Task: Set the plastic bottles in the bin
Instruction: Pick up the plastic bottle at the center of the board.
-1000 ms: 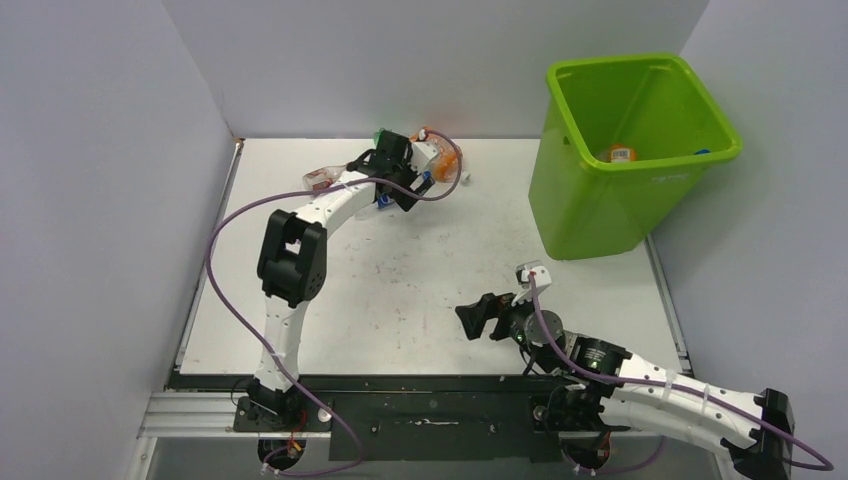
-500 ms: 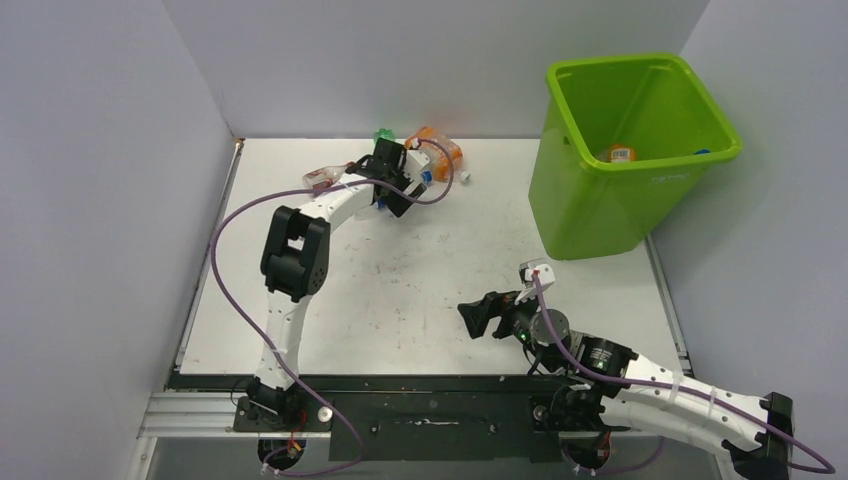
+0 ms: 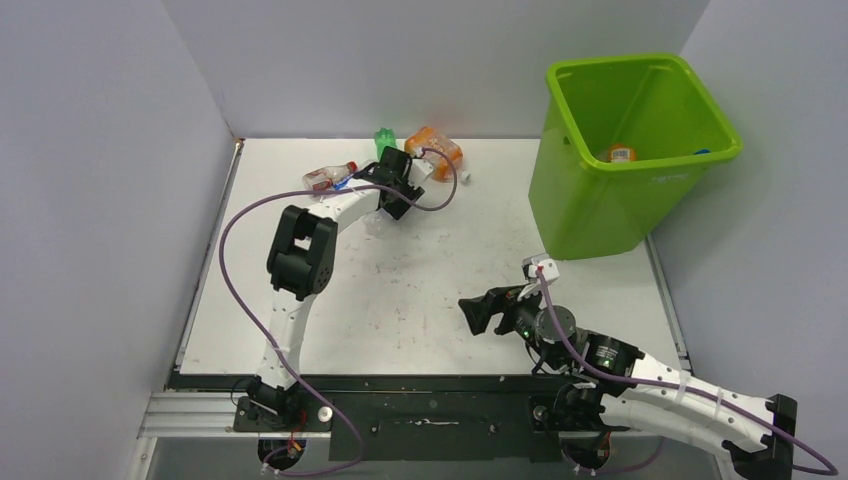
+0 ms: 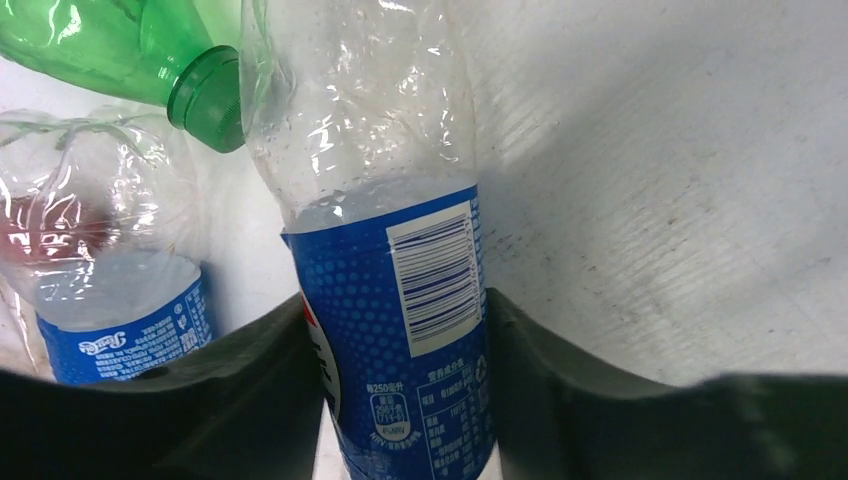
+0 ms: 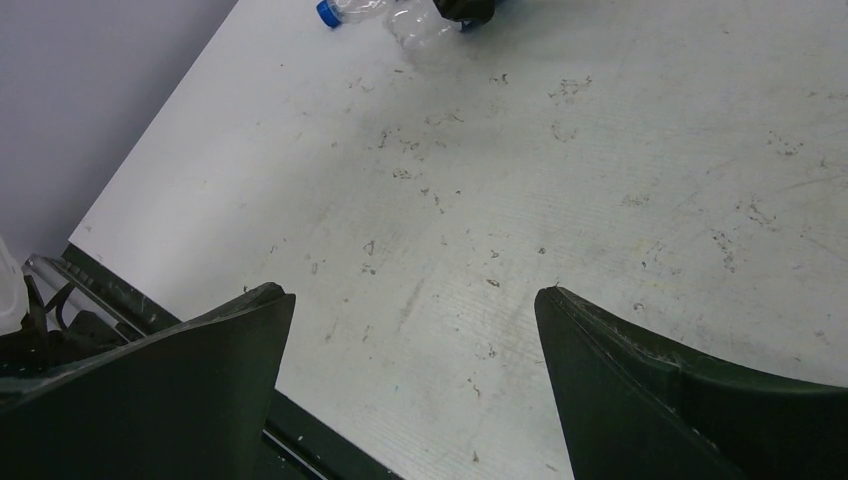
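My left gripper (image 4: pixel 395 300) is shut on a crushed clear plastic bottle with a blue Pepsi label (image 4: pixel 385 210); both fingers press the label. A green bottle (image 4: pixel 150 60) and a second blue-labelled bottle (image 4: pixel 110 290) lie just beyond it. From above, the left gripper (image 3: pixel 393 190) sits at the far middle of the table, close to the green bottle (image 3: pixel 384 138), an orange bottle (image 3: pixel 435 150) and a red-labelled bottle (image 3: pixel 328 177). The lime-green bin (image 3: pixel 600 210) stands at the far right with an orange-labelled bottle (image 3: pixel 622 153) inside. My right gripper (image 3: pixel 478 315) hangs open over bare table.
White walls close in the table on the left, back and right. The right wrist view shows its open gripper (image 5: pixel 410 295) over scuffed table, the near-left table edge (image 5: pixel 130 300), and a clear bottle with a blue cap (image 5: pixel 327 12) at the top.
The left gripper has drawn slightly back toward the near side and closed on the blue-labelled bottle. The green and orange bottles now show more. The right arm has barely moved.
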{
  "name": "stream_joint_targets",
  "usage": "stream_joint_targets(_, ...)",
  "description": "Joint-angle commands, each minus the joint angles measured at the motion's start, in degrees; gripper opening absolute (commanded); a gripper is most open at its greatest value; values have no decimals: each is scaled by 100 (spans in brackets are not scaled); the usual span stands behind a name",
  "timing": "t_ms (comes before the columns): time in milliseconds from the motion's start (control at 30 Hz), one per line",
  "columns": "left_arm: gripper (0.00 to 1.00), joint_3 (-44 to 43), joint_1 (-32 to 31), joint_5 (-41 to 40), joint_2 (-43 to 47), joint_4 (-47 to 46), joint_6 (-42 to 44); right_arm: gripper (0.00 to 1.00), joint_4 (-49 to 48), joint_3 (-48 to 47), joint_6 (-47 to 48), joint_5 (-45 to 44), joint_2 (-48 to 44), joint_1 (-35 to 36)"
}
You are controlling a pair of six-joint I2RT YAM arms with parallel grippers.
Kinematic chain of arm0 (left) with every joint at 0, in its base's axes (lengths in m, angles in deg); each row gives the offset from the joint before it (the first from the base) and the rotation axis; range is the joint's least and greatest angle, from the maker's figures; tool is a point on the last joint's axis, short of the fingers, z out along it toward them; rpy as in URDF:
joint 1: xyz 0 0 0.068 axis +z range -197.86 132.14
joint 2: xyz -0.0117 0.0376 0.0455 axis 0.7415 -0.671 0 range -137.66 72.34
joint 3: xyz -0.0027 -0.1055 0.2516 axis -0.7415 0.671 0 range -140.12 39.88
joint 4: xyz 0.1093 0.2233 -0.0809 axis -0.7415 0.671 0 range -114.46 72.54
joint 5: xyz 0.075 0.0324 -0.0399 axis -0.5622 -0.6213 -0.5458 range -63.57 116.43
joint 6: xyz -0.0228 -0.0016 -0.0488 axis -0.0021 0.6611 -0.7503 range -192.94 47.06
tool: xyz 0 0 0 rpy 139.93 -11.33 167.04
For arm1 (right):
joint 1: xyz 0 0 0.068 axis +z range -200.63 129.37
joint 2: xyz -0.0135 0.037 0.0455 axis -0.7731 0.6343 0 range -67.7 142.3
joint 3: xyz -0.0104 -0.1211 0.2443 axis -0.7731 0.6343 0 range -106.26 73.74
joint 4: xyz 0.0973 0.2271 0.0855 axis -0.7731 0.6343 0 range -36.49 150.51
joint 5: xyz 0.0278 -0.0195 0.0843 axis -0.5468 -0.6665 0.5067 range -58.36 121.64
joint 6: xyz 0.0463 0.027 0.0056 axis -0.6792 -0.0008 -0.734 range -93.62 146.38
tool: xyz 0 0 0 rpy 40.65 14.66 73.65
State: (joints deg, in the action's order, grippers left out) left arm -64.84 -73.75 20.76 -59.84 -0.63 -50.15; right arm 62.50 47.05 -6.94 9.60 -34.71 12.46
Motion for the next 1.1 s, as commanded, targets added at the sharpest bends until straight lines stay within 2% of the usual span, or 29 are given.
stream_joint_targets(0,43,55,-96,169,305,140,-305,95,22,-152,-120,-90,-229,1)
stream_joint_targets(100,28,81,-152,286,719,193,-571,95,118,-232,-161,-123,-331,2)
stream_joint_targets(200,22,380,-134,784,1489,2,-980,95,270,-385,-74,-203,-343,2)
stream_joint_targets(400,16,1975,-92,1755,3561,-984,-1857,95,473,-964,415,-403,-125,6)
stream_joint_targets(500,10,3063,-93,2427,4738,-1776,-2331,95,439,-1244,564,-623,-3,8)
stream_joint_targets(567,2,3797,-104,2935,5523,-2254,-2512,95,243,-1318,853,-782,18,9)
stream_joint_targets(667,0,4828,-167,3314,6611,-3129,-2625,95,-160,-1459,1370,-922,-24,3)
stream_joint_targets(733,0,5536,-251,3455,7326,-3775,-2824,94,-401,-1698,1570,-640,-26,2)
stream_joint_targets(800,0,6383,-330,3657,7981,-4834,-3231,93,-504,-2093,1634,14,163,2)
stream_joint_targets(867,0,7023,-411,3824,8293,-5639,-3632,93,-379,-2611,1626,523,499,2)
stream_joint_targets(967,0,7531,-677,3903,8576,-6301,-3885,93,-382,-3128,1418,1020,919,8)
stream_joint_targets(1067,0,7607,-927,4225,8542,-6533,-3995,93,-834,-3222,1258,1340,1165,7)
